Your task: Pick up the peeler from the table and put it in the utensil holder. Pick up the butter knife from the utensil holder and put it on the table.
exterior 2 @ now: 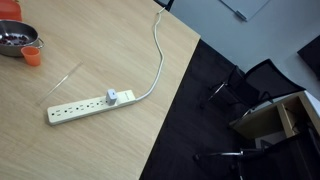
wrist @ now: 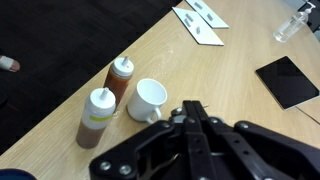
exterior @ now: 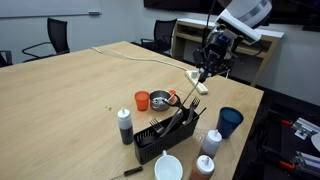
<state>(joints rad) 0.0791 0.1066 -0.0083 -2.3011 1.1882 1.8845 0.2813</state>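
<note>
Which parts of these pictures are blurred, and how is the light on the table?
In the wrist view the gripper is a dark, unfocused mass; the white cup beyond is sharper. In an exterior view the table is evenly lit, with soft shadows; the utensil holder is large enough to show detail.

black utensil holder (exterior: 158,140), white cup (exterior: 168,166), blue cup (exterior: 230,122), orange cup (exterior: 142,100), pale table (exterior: 70,90).

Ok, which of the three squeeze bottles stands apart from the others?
The dark one, alone beside the utensil holder; the other two stand together past its opposite end.
</note>
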